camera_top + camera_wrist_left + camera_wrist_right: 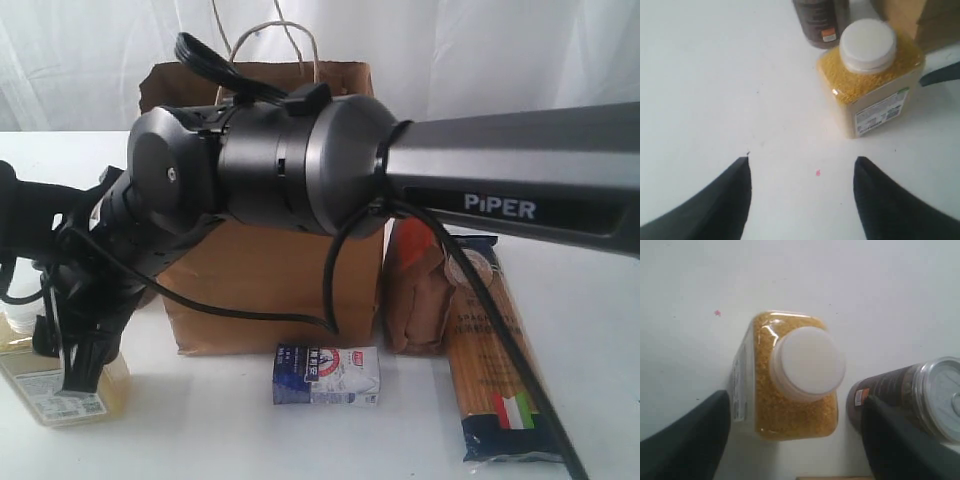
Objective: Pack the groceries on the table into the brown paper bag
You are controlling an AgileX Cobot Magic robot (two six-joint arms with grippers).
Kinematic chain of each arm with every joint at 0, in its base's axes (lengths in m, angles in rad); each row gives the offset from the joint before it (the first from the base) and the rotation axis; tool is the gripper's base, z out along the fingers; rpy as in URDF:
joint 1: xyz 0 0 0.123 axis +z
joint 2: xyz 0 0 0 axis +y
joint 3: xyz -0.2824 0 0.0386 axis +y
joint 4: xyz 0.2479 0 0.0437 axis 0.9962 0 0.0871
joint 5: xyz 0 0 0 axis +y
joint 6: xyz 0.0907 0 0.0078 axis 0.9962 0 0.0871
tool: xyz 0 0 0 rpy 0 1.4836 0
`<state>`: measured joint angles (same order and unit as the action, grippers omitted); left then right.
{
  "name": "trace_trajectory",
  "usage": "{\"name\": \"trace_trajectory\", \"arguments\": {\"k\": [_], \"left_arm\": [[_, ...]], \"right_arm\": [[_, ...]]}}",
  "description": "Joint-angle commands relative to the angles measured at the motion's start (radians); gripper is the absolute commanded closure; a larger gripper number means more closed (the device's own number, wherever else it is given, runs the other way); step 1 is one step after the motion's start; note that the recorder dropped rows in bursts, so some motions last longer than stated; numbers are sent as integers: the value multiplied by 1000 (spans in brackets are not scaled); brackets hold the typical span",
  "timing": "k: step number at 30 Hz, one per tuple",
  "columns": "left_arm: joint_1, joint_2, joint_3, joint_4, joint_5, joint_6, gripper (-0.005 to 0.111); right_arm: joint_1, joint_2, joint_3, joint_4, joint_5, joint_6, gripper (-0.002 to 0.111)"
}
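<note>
On the white counter (220, 430), the long spaghetti packet (500, 370) and the small blue-white carton (327, 375) lie nearest. The right jaws hang spread wide astride the yellow white-capped bottle (790, 405), not clamping it, with the tin can (910, 395) just beside. The left jaws stand apart over the counter. Behind, the brown-orange pouch (415, 290) stands beside the upright brown paper bag (270, 290).

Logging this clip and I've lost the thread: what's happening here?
The right gripper hangs over the bottle, jaws open on either side, not closed on it. The left gripper is open too, over bare table close by, holding nothing. The can stands beside the bottle. The carton, pouch and spaghetti lie on the table by the bag, not yet packed.
</note>
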<state>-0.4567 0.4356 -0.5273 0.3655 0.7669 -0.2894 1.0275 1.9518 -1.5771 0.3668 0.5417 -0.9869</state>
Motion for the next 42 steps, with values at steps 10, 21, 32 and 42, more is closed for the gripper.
{"name": "trace_trajectory", "arguments": {"k": [10, 21, 32, 42], "left_arm": [[-8, 20, 132, 163, -172, -186, 37], [-8, 119, 132, 322, -217, -383, 34], [-8, 213, 132, 522, -174, -774, 36], [-1, 446, 132, 739, -165, -1115, 34]], "right_arm": [[-4, -5, -7, 2, 10, -3, 41], [-4, -5, -8, 17, 1, -12, 41], [-4, -5, -8, 25, -42, 101, 41], [-2, 28, -8, 9, -17, 75, 41]]}}
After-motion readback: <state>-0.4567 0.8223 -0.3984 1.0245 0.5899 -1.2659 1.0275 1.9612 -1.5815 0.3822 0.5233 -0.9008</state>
